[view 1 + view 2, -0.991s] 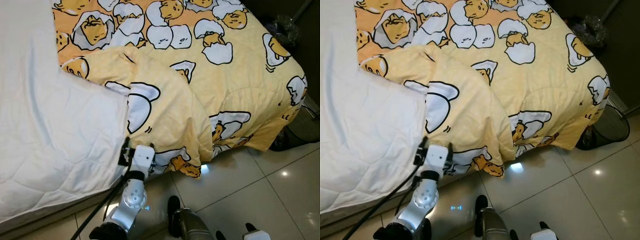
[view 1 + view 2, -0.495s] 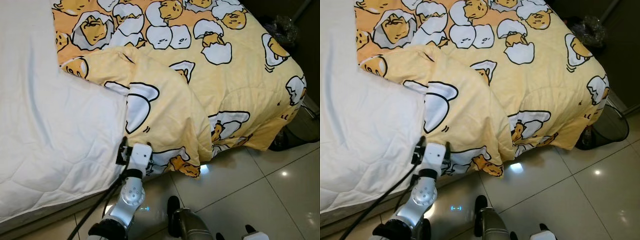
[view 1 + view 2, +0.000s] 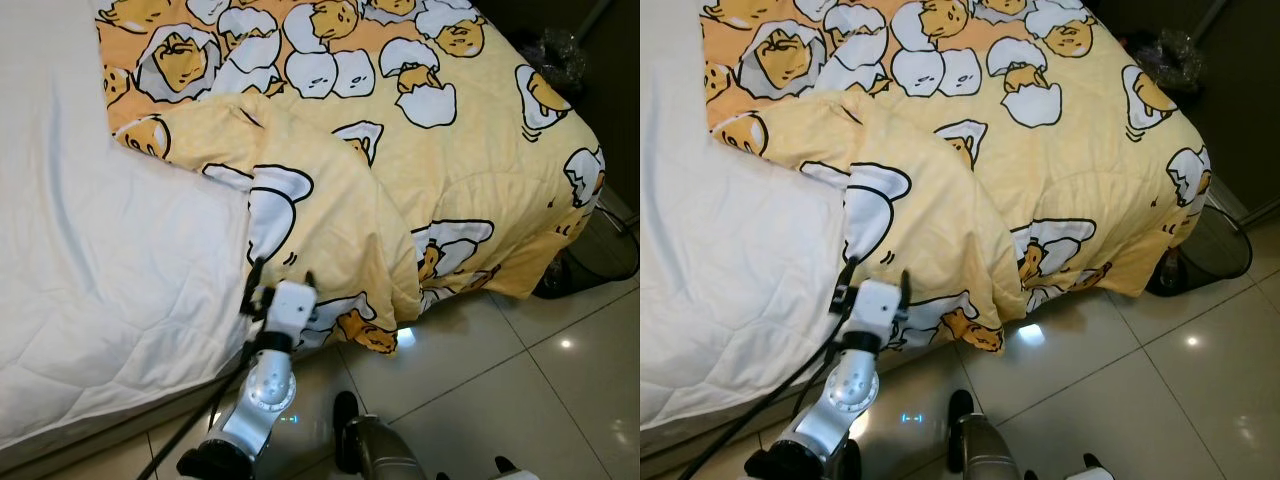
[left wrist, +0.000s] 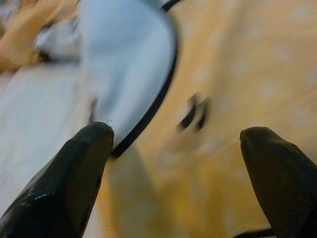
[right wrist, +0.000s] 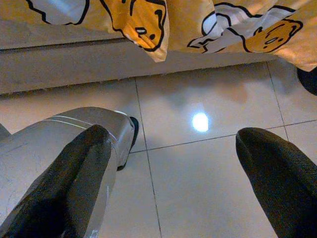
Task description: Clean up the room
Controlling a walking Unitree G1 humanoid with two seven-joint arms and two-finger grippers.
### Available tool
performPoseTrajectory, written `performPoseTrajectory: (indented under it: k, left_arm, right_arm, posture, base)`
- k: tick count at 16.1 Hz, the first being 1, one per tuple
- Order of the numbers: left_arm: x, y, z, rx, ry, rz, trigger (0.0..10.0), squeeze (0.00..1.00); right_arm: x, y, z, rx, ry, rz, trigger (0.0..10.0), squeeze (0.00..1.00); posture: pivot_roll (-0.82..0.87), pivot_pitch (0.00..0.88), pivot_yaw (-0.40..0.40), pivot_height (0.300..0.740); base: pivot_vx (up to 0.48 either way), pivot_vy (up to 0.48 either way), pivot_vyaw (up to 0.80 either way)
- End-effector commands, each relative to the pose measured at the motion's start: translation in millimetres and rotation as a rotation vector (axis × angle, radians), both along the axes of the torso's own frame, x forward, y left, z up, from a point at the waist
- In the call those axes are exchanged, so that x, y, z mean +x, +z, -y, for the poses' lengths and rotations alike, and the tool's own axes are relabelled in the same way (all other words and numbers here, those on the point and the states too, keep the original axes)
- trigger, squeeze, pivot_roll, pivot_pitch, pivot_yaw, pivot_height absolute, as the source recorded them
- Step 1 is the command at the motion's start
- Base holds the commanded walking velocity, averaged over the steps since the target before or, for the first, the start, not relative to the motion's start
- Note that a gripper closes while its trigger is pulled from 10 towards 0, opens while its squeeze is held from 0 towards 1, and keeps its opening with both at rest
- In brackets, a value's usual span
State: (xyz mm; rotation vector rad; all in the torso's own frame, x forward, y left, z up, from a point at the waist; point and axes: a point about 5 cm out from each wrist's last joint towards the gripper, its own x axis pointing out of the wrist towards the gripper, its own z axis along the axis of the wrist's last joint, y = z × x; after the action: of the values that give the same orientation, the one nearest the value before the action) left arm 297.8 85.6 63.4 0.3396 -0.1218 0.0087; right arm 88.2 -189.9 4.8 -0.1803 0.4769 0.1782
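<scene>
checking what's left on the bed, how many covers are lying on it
2: a yellow egg-cartoon quilt across the bed's right part, its folded corner by the left hand, and a white quilted cover on the left.

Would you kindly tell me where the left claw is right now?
In the left eye view, the left claw sits open at the bed's near edge, against the yellow blanket beside the white mattress cover.

Glossy pale tiled floor [image 3: 520,390], white mattress [image 3: 90,270], dark wall [image 3: 610,60]

No words, labels, brands or numbers can be read; the yellow blanket [image 3: 420,150] carries only cartoon egg pictures.
</scene>
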Motion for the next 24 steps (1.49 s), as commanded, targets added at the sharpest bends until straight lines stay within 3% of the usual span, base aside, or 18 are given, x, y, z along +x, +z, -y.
performPoseTrajectory:
  k: [1, 4, 11, 16, 18, 20, 22, 24]
  left_arm:
    - [-4.2, -12.3, -2.7, -0.017, 0.029, -0.072, 10.0, 0.00]
    - [-0.5, -13.5, -9.7, -0.066, 0.098, -0.111, 10.0, 0.00]
    - [-0.3, -17.6, 9.2, -0.122, 0.000, -0.164, 10.0, 0.00]
    - [-1.8, -30.5, 7.7, -0.176, 0.039, -0.266, 10.0, 0.00]
    - [-1.9, -38.0, 13.3, -0.221, -0.002, -0.351, 0.0, 0.00]
    - [1.0, -47.3, 4.2, -0.244, 0.025, -0.455, 0.0, 0.00]
    - [3.7, -52.9, -1.6, -0.249, -0.025, -0.540, 0.0, 0.00]
    - [8.1, -49.5, -2.8, -0.277, -0.025, -0.535, 0.0, 0.00]
  right_arm:
    - [-7.2, -2.3, 3.6, 0.007, -0.009, -0.026, 10.0, 0.00]
    - [-6.0, 6.9, -8.4, 0.052, 0.067, 0.015, 10.0, 0.00]
    - [-1.5, 11.6, -14.4, 0.089, 0.093, 0.028, 10.0, 0.00]
    - [-0.2, 12.4, -14.4, 0.083, 0.098, 0.031, 10.0, 0.00]
    - [-0.6, 12.4, -14.0, 0.077, 0.098, 0.026, 10.0, 0.00]
    - [2.1, 13.7, -13.9, 0.075, 0.095, 0.033, 10.0, 0.00]
    - [6.1, 16.8, -16.8, 0.084, 0.104, 0.048, 10.0, 0.00]
    - [6.6, 16.1, -17.8, 0.086, 0.109, 0.047, 10.0, 0.00]
  posture:
    - [-0.14, 0.351, -0.085, 0.740]
    - [-0.16, 0.354, -0.090, 0.740]
    - [-0.15, 0.361, -0.093, 0.740]
    - [-0.16, 0.365, -0.095, 0.740]
    - [-0.16, 0.367, -0.096, 0.740]
    - [-0.16, 0.368, -0.098, 0.740]
    - [-0.15, 0.372, -0.099, 0.740]
    - [-0.15, 0.372, -0.099, 0.740]
  base:
    - [0.000, 0.000, 0.00]
    - [0.000, 0.000, 0.00]
    - [0.000, 0.000, 0.00]
    - [0.000, 0.000, 0.00]
    - [0.000, 0.000, 0.00]
    - [0.000, 0.000, 0.00]
    - [0.000, 0.000, 0.00]
    - [0.000, 0.000, 0.00]
